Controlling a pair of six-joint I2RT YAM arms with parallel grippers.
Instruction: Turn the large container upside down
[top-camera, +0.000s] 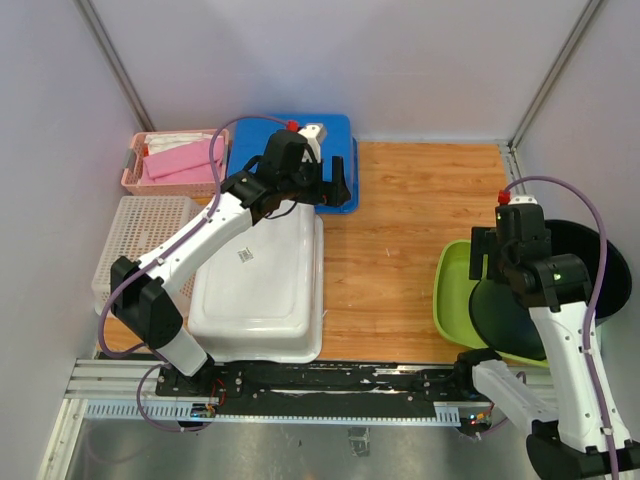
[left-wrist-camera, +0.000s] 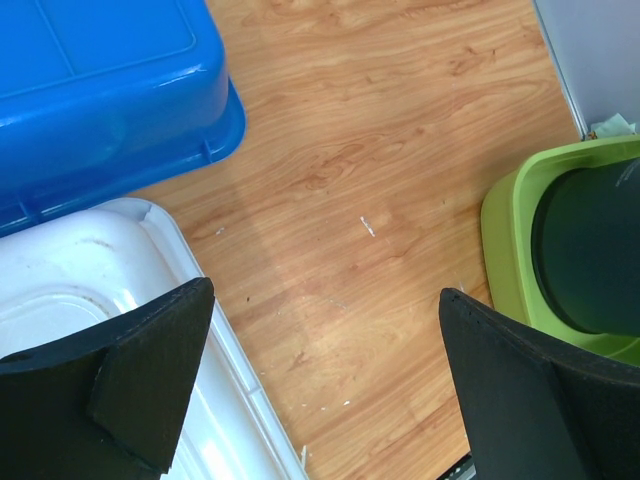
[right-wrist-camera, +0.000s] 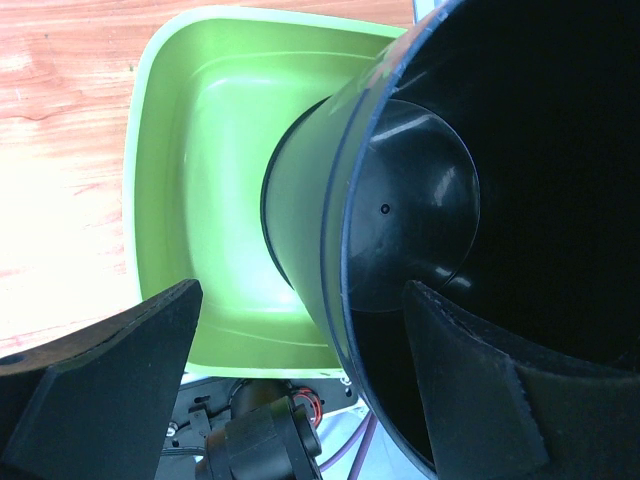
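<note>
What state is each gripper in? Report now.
Left gripper: open, holding nothing.
Right gripper: open, holding nothing, over the black bucket.

box white | bin (top-camera: 340, 135) blue | tub (top-camera: 450, 290) green | large container black | table (top-camera: 420, 220) wood-grain
</note>
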